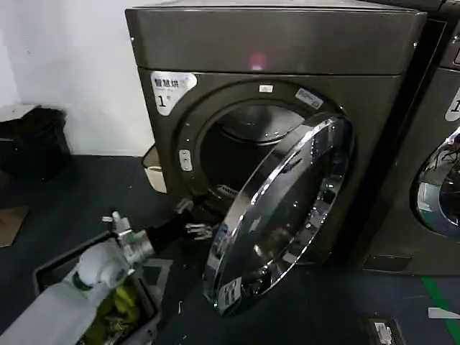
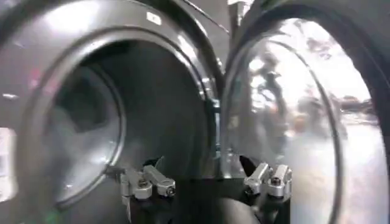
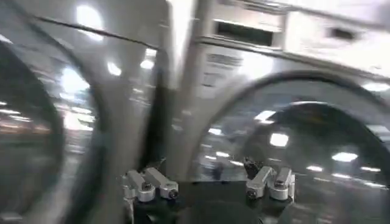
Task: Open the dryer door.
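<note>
Mostly done: dryer door (image 1: 284, 208) swung well out, drum exposed. Left gripper (image 1: 192, 219) at door's lower inner edge, fingers apart, holding nothing. Right gripper (image 3: 210, 185) spread, idle facing neighbouring machine (image 3: 292, 122). Remaining: maybe wider swing.

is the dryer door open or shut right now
Open: the dryer door is swung out from the drum opening, hinged on its right side. The left gripper, fingers spread, sits by its free edge.

Two dark machines (image 1: 287, 86), two chrome-rimmed round doors (image 1: 280, 215), two white "1" stickers (image 1: 171, 90), one bin (image 1: 50, 269)
</note>
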Available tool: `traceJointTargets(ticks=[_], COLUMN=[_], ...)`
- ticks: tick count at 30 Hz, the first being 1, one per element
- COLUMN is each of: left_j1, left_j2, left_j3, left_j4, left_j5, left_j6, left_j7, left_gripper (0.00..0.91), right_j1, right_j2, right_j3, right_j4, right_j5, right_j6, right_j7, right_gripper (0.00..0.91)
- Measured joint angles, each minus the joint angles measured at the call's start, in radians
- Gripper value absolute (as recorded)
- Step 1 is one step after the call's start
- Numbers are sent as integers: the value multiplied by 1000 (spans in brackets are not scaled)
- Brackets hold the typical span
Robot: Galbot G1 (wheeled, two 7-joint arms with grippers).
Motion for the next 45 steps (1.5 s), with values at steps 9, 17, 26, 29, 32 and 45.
traceJointTargets(ticks=[9,17,26,29,32,45], left_j1=[-133,-239,-295,-307,-323,-366], left_j2=[-107,-228,-380,-417,-453,-567], left_j3=[195,318,338,344,352,351], left_j4=[58,147,265,291,317,408], left_j5=[12,11,34,44,64,119], left_j6=[-22,-34,-31,-30,-43,-110], left_j7=[-4,-45,-91,-111,-141,-228], left_gripper=[907,907,907,907,907,907], right_j1=[-67,-109,-129,-127,-126,-151], right_j2=[-51,-74,-79,-79,-79,-77], right_j3=[207,333,383,384,383,417], right_j4=[-47,-69,-73,-78,-80,-99], right_j5=[-24,-30,-27,-27,-27,-24], right_j6=[-10,-8,-7,-6,-4,8], right_j7=[40,20,-2,-7,-12,-33], right_gripper=[907,907,907,907,907,907])
